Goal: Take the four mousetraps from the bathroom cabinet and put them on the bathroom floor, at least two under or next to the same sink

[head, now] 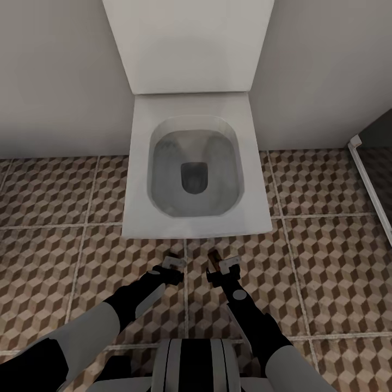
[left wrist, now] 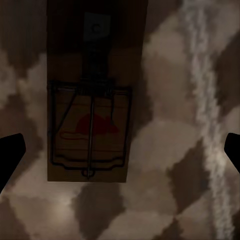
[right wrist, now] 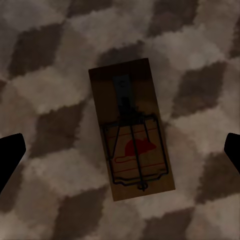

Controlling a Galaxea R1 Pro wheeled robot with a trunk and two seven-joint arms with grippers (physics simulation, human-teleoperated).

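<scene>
Both arms point straight down at the cube-patterned bathroom floor point(head: 54, 245) just in front of a toilet. A brown wooden mousetrap point(left wrist: 90, 100) with a dark wire bar and a red mouse print lies flat on the tiles below my left gripper point(left wrist: 120, 155), which is open with its dark fingertips point(left wrist: 10, 155) far apart. A second mousetrap point(right wrist: 132, 130) lies flat under my open right gripper point(right wrist: 120, 155). In the head view the left gripper point(head: 173, 264) and right gripper point(head: 226, 267) hover low, with one mousetrap point(head: 214, 257) beside the right one. The cabinet and sink are out of view.
A white toilet point(head: 141, 163) with its lid up stands directly ahead against the pale wall point(head: 54, 81). A glass screen edge point(head: 370, 185) runs along the right. Patterned tiles spread to the left and right of the arms.
</scene>
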